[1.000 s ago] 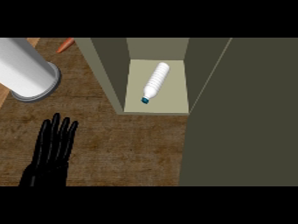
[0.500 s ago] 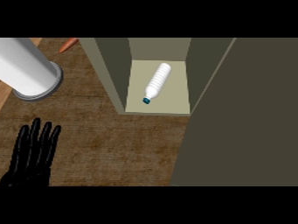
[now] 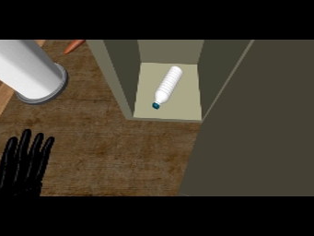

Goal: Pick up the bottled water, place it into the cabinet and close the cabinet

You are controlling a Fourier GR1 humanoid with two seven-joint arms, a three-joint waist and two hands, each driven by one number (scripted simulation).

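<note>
Brown counter [image 3: 119,152], white cylinder [image 3: 16,64] upper left, bottled water [image 3: 167,85] inside open cabinet [image 3: 122,73], left hand [image 3: 16,180] fingers [image 3: 26,143] straight, apart.

A: Counter [image 3: 119,152], brown wood: items on it?
B: White cylinder [image 3: 20,64] on grey base [image 3: 42,97], far left; orange object [image 3: 74,45], far edge; open cabinet [image 3: 122,73], right.
A: And the cabinet floor [image 3: 186,107]?
B: One bottled water [image 3: 166,85], lying flat, cap nearest
</note>
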